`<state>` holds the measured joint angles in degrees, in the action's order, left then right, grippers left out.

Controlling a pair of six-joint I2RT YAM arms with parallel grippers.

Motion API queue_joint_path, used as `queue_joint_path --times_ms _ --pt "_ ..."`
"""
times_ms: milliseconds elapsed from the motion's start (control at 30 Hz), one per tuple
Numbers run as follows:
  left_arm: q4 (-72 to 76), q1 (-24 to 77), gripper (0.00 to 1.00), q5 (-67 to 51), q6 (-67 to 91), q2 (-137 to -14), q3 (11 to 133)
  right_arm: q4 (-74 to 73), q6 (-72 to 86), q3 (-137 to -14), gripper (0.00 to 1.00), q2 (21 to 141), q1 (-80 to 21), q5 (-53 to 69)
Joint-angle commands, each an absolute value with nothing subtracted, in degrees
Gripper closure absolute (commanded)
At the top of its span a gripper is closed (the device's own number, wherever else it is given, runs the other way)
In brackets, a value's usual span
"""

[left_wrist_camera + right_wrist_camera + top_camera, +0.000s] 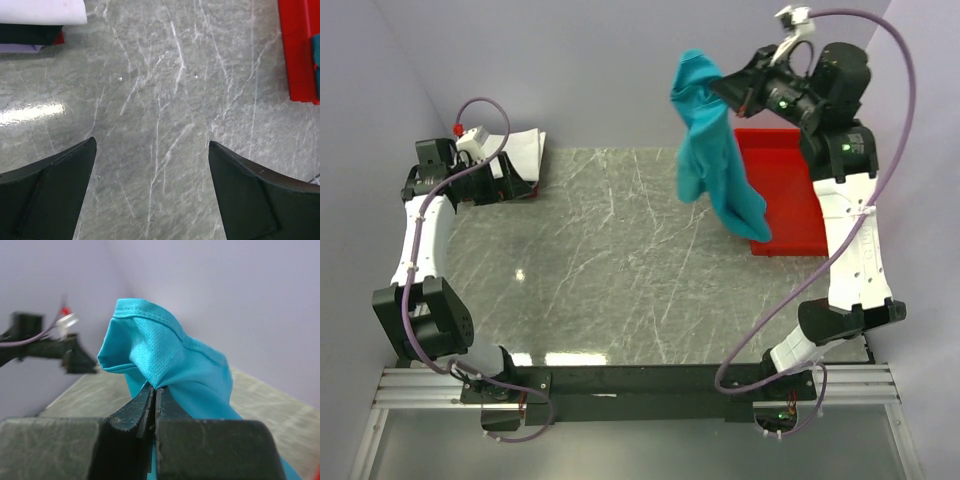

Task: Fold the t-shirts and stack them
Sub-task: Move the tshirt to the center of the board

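Note:
A teal-blue t-shirt (710, 150) hangs bunched in the air at the back right, its lower end over the red tray. My right gripper (720, 84) is shut on a fold near the shirt's top; in the right wrist view the cloth (170, 360) spills out from the closed right gripper (156, 388). A stack of folded t-shirts (525, 152), white on top, lies at the back left; the left wrist view shows its white top (42, 11) over dark and red layers. My left gripper (152, 145) is open over bare table beside that stack.
A red plastic tray (785, 190) sits at the back right of the marble-patterned table (610, 270), its edge (300, 50) showing in the left wrist view. The left arm (425, 230) runs along the table's left side.

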<state>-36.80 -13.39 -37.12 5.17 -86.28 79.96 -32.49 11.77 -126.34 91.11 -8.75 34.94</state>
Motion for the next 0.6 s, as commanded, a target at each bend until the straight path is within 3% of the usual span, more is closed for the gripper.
queue_joint_path --times_ms 0,33,67,100,133,167,300,433,567 --pt "-36.0 -14.8 0.01 -41.6 3.7 -82.6 82.0 -29.2 12.7 -124.0 1.0 88.5 -13.7 37.2" --pt "-36.4 -15.0 0.01 -43.0 3.0 -82.4 81.9 -29.4 12.4 -121.7 1.0 87.6 -14.6 38.0" --pt "-36.7 -15.2 0.01 -43.2 1.9 -82.1 81.3 -30.8 12.2 -118.9 0.89 87.2 -15.7 39.2" --pt "-37.3 -15.4 0.01 -43.2 1.4 -81.6 81.0 -32.6 10.5 -113.3 0.7 87.0 -17.7 42.1" --pt "-37.5 -15.6 0.01 -43.6 0.6 -81.3 80.6 -34.5 9.0 -110.2 0.31 86.6 -19.1 43.3" --pt "-37.6 -16.3 0.01 -45.7 0.6 -81.0 79.5 -36.3 6.7 -106.8 0.15 86.1 -20.1 44.3" --pt "-37.6 -17.2 0.01 -49.3 -2.6 -80.2 76.3 -46.4 -12.3 -92.4 0.13 84.5 -22.3 39.4" --pt "-39.7 -17.0 0.01 -51.7 -9.7 -80.9 73.3 -50.8 -17.7 -87.9 0.12 86.4 -19.3 32.1" --pt "-37.7 -11.4 0.01 -47.6 -11.6 -82.8 71.4 -47.2 -19.4 -81.8 0.18 89.4 -18.4 21.3"
